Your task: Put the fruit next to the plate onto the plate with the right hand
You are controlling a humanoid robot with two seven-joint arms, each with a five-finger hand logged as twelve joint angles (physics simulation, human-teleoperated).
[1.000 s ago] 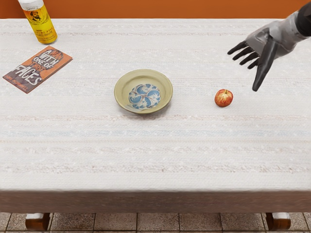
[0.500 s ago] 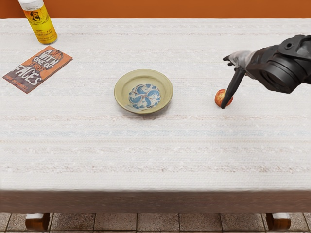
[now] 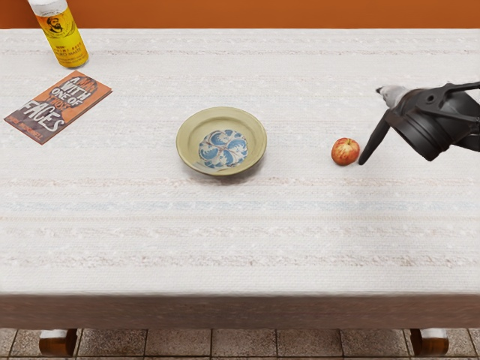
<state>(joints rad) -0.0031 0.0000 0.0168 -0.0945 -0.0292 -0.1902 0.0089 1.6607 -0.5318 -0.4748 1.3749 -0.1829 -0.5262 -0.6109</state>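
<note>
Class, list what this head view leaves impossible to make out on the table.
right hand: head view, its own wrist hides whether it is open or shut.
yellow bottle: head view, top cut off by the upper edge.
booklet: head view, small print too small.

On the table [image 3: 240,240], the plate [image 3: 184,139] sits centrally, the apple [image 3: 345,151] apart to its right; the booklet [image 3: 58,106] lies far left, the bottle [image 3: 61,34] just behind it

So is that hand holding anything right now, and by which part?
Nothing: the apple lies on the table beside the right hand, not grasped.
</note>
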